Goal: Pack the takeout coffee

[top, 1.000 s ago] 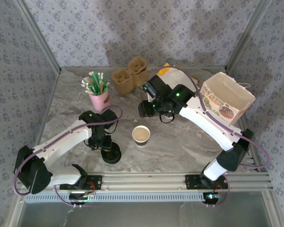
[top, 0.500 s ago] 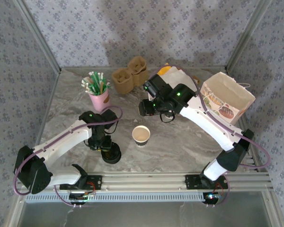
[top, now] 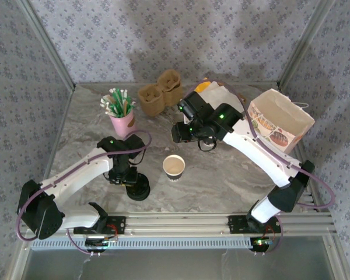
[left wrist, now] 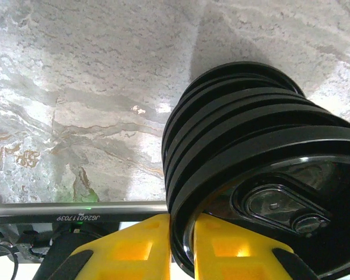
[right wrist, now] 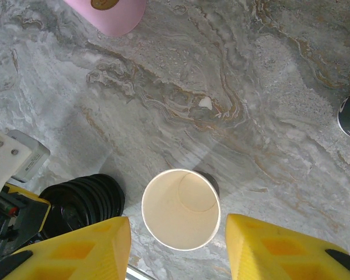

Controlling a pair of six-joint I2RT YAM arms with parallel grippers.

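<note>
The takeout coffee's cup point(top: 174, 166), cream paper with a dark base, stands upright and lidless at the table's middle; its empty inside point(right wrist: 181, 210) shows from above. To its left sits a low pile of black lids point(top: 137, 189) point(left wrist: 239, 134) point(right wrist: 84, 201). My left gripper point(top: 128, 177) point(left wrist: 182, 224) is shut on the rim of the top lid point(left wrist: 280, 192), one yellow finger on each side. My right gripper point(top: 182, 134) point(right wrist: 178, 224) hangs open above and behind the cup, holding nothing, its fingers apart from the cup.
A pink cup of green and white stirrers point(top: 122, 114) point(right wrist: 108, 11) stands at the back left. A brown cardboard cup carrier point(top: 159, 93) is behind it. A printed paper bag point(top: 278, 119) stands open at the right. A metal rail point(top: 181, 223) runs along the near edge.
My left gripper's jaws have narrowed onto the top lid's rim, and the pile has nudged slightly. My right arm has drifted a little to the right.
</note>
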